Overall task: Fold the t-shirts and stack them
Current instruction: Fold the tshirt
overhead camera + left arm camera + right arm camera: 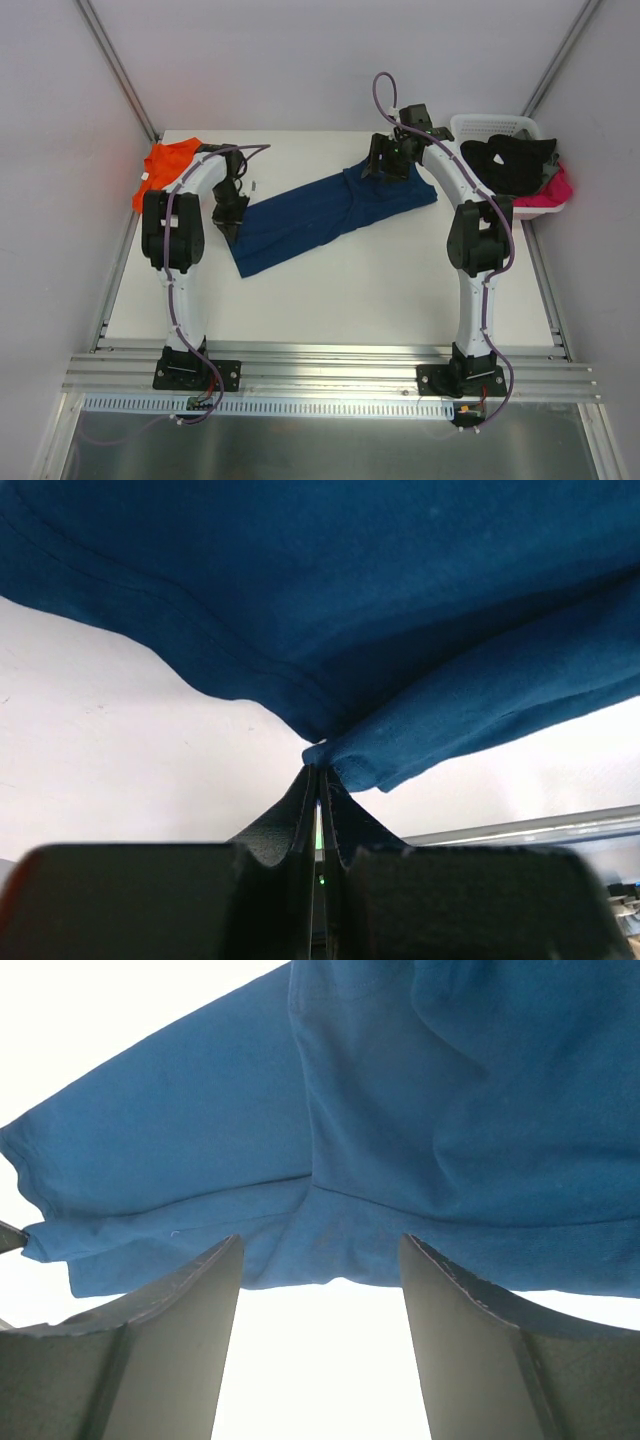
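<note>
White counter (350,290) fills my overhead feed, closed in by pale panels on three sides. On it the navy t-shirt (320,212) lies stretched in a long slanted band from beside the left arm up toward the right arm. Its cloth is bunched lengthwise and not yet folded flat.

My left pincer (318,772) is at the shirt's near-left end, jaws pressed together on a corner of the hem. On the left wrist feed the blue cloth gathers to a point right at the fingertips and spreads out above them.

My right pincer (320,1250) is at the far-right end of the same shirt with its jaws standing well apart. On the right wrist feed the blue cloth, crossed by a seam, lies just beyond the two fingers.

The orange t-shirt (165,168) sits in a heap at the far left corner of the counter, behind the left arm and apart from the navy one. At the far right corner stands a white basket (497,124) holding a dark garment (512,162), with pink cloth (557,188) showing at its right side.
</note>
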